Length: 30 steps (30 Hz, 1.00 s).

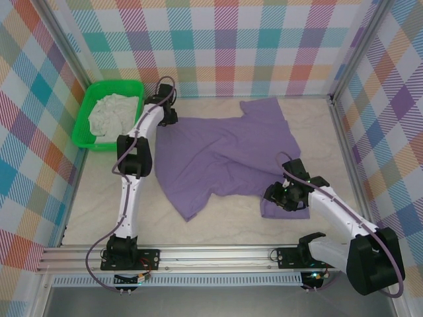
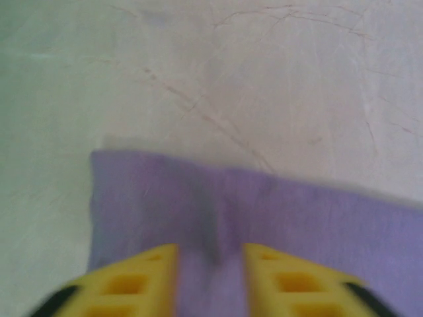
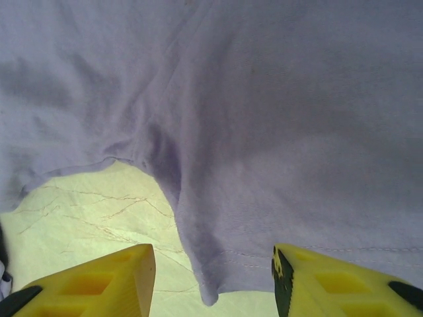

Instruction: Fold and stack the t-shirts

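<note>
Jaws of the left gripper (image 2: 210, 251) stand part-open. The purple shirt (image 1: 225, 152) has its edge puckered in the gap but flat on the table (image 1: 218, 228), so it is probably not held. Position: the shirt's far-left corner, just beside the basket (image 1: 84, 125).

Jaws of the right gripper (image 3: 213, 257) stand half-open. A hem corner droops between them, clear of the pads. Position: near-right corner.

Opposite corners suggest spreading it flat before a fold. The purple shirt lies rumpled and unfolded mid-table. The white shirt (image 1: 114, 113) is bunched in the basket, not yet folded.
</note>
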### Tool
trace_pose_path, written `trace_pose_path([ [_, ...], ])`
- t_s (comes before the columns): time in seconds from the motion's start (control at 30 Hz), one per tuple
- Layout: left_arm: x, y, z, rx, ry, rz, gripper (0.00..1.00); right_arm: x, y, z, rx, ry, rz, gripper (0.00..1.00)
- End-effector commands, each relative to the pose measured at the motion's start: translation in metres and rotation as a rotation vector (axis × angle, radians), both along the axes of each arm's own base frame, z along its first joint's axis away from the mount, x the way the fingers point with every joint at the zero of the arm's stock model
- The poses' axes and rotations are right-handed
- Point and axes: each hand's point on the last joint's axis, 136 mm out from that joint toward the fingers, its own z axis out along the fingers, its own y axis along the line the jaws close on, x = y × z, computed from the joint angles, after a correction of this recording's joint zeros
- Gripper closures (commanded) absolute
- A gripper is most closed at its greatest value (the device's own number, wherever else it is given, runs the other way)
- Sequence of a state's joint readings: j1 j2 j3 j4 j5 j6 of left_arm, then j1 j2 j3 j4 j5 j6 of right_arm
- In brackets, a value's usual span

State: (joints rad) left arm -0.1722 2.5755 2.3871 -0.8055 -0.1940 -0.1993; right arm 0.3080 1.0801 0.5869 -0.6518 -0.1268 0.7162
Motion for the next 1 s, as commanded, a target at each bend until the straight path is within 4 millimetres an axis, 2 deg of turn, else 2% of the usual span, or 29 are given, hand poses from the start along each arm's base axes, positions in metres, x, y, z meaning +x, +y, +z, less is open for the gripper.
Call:
trace_pose_path([
  [0.0, 0.004, -0.015, 0.122, -0.088, -0.248, -0.02, 0.25, -0.001, -0.005, 0.004, -0.025, -0.003, -0.028, 0.49],
  [0.07, -0.005, -0.015, 0.151, -0.098, -0.289, -0.027, 0.03, 0.002, -0.005, 0.005, -0.028, -0.006, -0.026, 0.48],
  [0.1, -0.012, -0.017, 0.166, -0.103, -0.304, -0.039, 0.0, 0.003, -0.004, 0.006, -0.029, -0.009, -0.021, 0.48],
  [0.2, -0.038, -0.025, 0.192, -0.114, -0.313, -0.081, 0.0, 0.008, -0.005, 0.012, -0.046, -0.024, -0.006, 0.47],
  [0.27, -0.063, -0.035, 0.195, -0.125, -0.291, -0.113, 0.0, 0.013, -0.007, 0.017, -0.065, -0.043, 0.004, 0.44],
  [0.3, -0.076, -0.039, 0.186, -0.126, -0.265, -0.124, 0.0, 0.014, -0.009, 0.019, -0.074, -0.052, 0.006, 0.43],
  [0.37, -0.107, -0.044, 0.182, -0.144, -0.248, -0.118, 0.0, 0.018, -0.01, 0.025, -0.084, -0.071, 0.014, 0.42],
  [0.5, -0.174, -0.037, 0.143, -0.207, -0.141, -0.036, 0.15, 0.026, -0.003, 0.035, -0.069, -0.099, 0.063, 0.41],
  [0.57, -0.204, -0.032, 0.121, -0.224, -0.077, 0.001, 0.19, 0.029, 0.006, 0.04, -0.03, -0.108, 0.112, 0.43],
  [0.7, -0.253, -0.024, 0.092, -0.235, -0.006, 0.042, 0.19, 0.035, 0.035, 0.048, 0.074, -0.12, 0.229, 0.49],
  [0.83, -0.285, -0.017, 0.082, -0.228, 0.011, 0.067, 0.19, 0.037, 0.069, 0.049, 0.093, -0.112, 0.349, 0.5],
  [0.97, -0.314, -0.004, 0.072, -0.207, 0.036, 0.107, 0.18, 0.035, 0.118, 0.048, 0.087, -0.104, 0.489, 0.49],
])
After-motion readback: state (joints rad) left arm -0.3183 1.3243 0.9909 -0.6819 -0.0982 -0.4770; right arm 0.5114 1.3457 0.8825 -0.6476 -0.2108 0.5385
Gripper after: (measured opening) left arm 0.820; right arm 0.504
